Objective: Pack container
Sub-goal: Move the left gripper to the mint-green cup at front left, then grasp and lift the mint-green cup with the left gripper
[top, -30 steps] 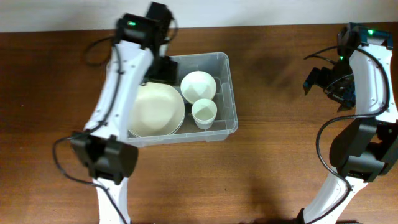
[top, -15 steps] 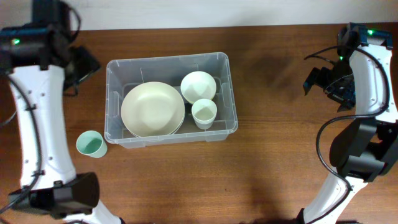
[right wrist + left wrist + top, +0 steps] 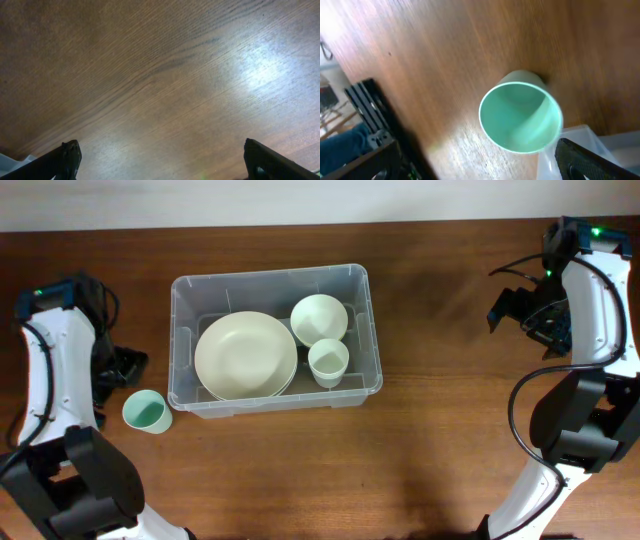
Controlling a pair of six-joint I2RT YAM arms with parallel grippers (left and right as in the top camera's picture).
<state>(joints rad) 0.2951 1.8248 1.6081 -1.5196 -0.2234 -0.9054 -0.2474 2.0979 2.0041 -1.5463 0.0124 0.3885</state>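
The large rectangular clear plastic container (image 3: 372,330) is sitting on the brown wooden table (image 3: 450,430), left of centre, with its long sides running left to right. Inside it, a wide cream round plate (image 3: 245,356) is filling the left part. A white round bowl (image 3: 319,318) is resting at the back right, and a small white cup (image 3: 328,362) is standing upright just in front of that bowl.

Outside the container, a mint-green plastic cup (image 3: 146,412) is standing upright on the table just beside the front left corner, mouth up and nothing in it.

Your left hand (image 3: 120,365) is hanging near this green cup, a little behind it and left of the container. From the left wrist camera you are looking down into the cup, with the two dark fingers (image 3: 590,160) spread wide at either side of the frame. The hand is released and gripping nothing.

Your right hand (image 3: 515,308) is hovering over bare wood, well apart from the container on the right side of the table. Its fingers (image 3: 67,157) are also standing wide apart, holding nothing.
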